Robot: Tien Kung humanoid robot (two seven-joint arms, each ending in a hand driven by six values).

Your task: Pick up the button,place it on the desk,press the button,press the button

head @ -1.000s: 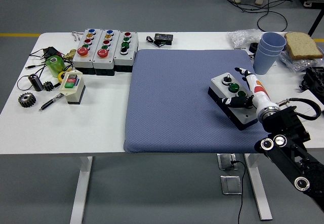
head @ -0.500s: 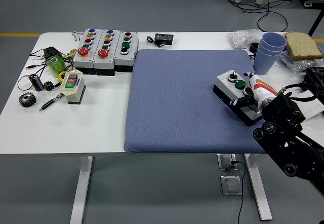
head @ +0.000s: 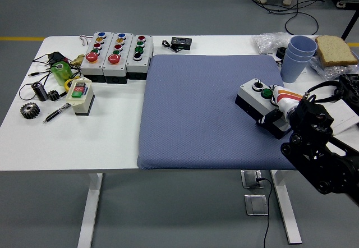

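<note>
A grey button box [head: 256,98] with a black knob and a green button lies tilted on the right side of the blue mat [head: 202,110]. My right hand [head: 279,106] has its white and orange fingers wrapped around the box's right end and holds it. The black right arm [head: 320,147] comes in from the lower right. Three more button boxes [head: 116,54] stand in a row at the back left of the white table [head: 112,136]. A small box with red and green buttons [head: 79,95] lies near them. The left arm is out of view.
Stacked blue cups [head: 297,57], a bread slice [head: 335,49] and plastic bags sit at the back right. Gears [head: 29,110], a pen [head: 56,113], a green tape roll [head: 60,71] and wires lie at the left. A black device [head: 180,42] lies behind the mat.
My right hand has drawn the button box to the right and slightly back across the mat, and the hand has come down and closed on it.
</note>
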